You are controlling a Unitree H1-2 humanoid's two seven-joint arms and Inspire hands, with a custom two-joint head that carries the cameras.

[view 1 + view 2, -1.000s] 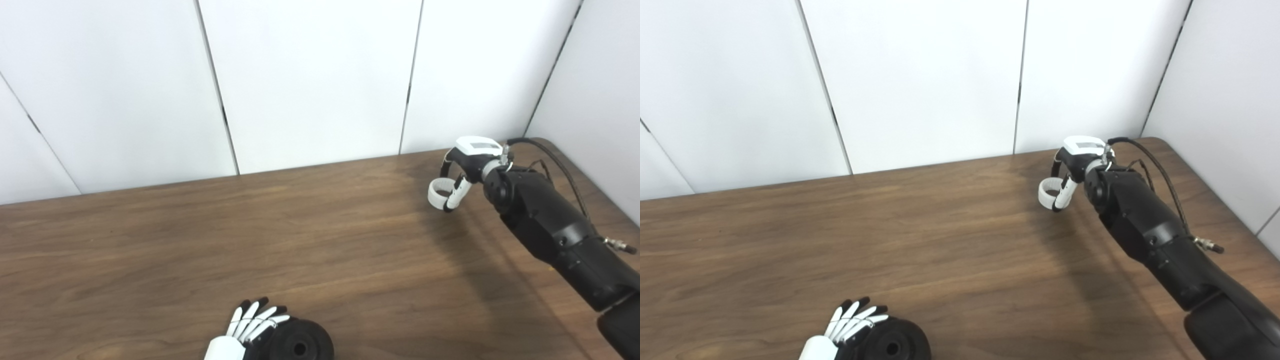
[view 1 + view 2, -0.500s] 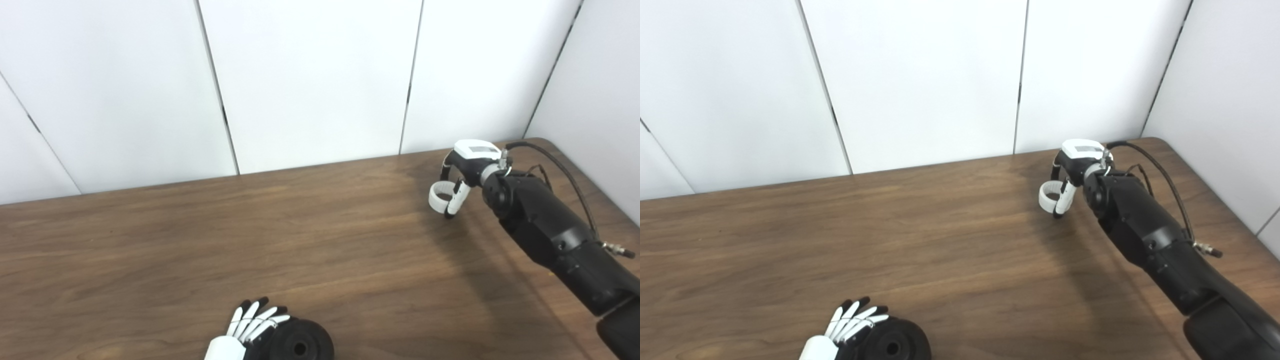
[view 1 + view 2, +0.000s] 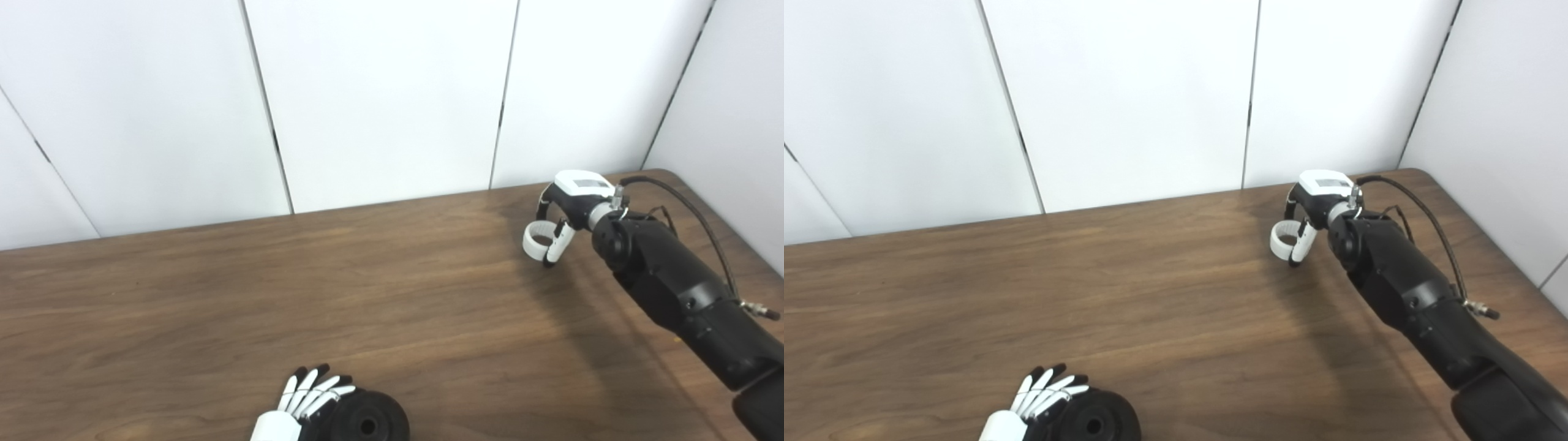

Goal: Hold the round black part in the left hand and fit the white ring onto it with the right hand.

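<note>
The round black part [image 3: 369,421] with a centre hole lies on the wooden table [image 3: 245,294] at the bottom edge of the view. My left hand [image 3: 304,402] rests against its left side with fingers straight and spread; its thumb and palm are cut off by the picture's edge. My right hand [image 3: 566,205] is at the far right of the table, shut on the white ring [image 3: 535,240], which it holds a little above the table top. The ring is far from the black part. Both also show in the right eye view, the ring [image 3: 1283,239] and the part [image 3: 1097,422].
White wall panels [image 3: 380,92] stand behind the table's far edge and along its right side. A black cable [image 3: 692,208] runs along my right forearm. The table's rounded far right corner [image 3: 667,174] is just behind my right hand.
My right hand has shifted slightly to the left with the ring still in it. My left hand and the black part have not moved.
</note>
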